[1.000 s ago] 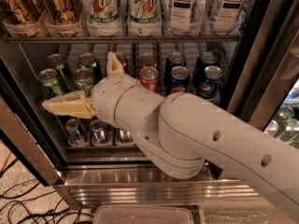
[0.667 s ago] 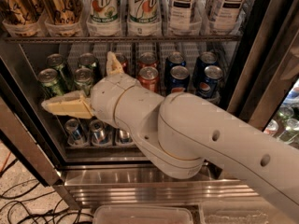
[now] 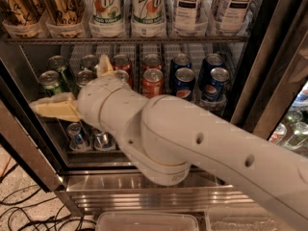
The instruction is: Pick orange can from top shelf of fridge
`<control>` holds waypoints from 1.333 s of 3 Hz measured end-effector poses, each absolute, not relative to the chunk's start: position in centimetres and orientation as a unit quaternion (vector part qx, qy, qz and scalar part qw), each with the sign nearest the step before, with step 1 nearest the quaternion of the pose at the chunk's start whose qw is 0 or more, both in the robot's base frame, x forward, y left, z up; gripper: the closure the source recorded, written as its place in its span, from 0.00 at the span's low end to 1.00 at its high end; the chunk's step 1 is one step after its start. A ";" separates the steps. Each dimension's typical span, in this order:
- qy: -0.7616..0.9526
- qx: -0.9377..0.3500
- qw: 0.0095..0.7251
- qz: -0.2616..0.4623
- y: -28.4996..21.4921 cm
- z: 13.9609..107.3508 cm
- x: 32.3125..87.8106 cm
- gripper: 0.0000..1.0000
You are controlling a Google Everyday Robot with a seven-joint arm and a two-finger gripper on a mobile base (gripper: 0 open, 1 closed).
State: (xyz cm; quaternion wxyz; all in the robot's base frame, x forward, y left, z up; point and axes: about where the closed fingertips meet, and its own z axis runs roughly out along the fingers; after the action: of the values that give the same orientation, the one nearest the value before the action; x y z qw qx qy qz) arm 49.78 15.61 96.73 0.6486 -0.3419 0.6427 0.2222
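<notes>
Two tall amber-gold orange cans [image 3: 60, 4] stand in clear trays at the far left of the top shelf [image 3: 125, 40], a grey wire rack in the fridge [image 3: 144, 189]. My gripper [image 3: 72, 84] is below that shelf, in front of the green cans on the rack underneath. It is open: one cream finger [image 3: 53, 109] points left and the other [image 3: 105, 64] points up, with nothing held. The thick white arm runs from the gripper down to the lower right and hides part of the lower rack.
7Up cans [image 3: 147, 8] and tea bottles [image 3: 190, 6] fill the rest of the top shelf. Short green [image 3: 50, 81], red [image 3: 153, 81] and blue cans [image 3: 219, 81] line the rack below. The dark door frame [image 3: 269, 81] stands at the right. Cables [image 3: 29, 211] lie on the floor.
</notes>
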 end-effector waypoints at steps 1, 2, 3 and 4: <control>0.634 -0.364 0.656 0.186 18.1 97.9 48.6 0.00; 0.634 -0.364 0.657 0.186 18.1 97.9 48.6 0.00; 0.621 -0.351 0.670 0.204 18.7 99.2 49.2 0.00; 0.603 -0.341 0.688 0.216 21.5 101.8 52.1 0.00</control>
State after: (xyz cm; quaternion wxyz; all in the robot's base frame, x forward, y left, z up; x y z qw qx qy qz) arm 52.09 21.54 101.76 0.6877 -0.3414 0.6031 0.2163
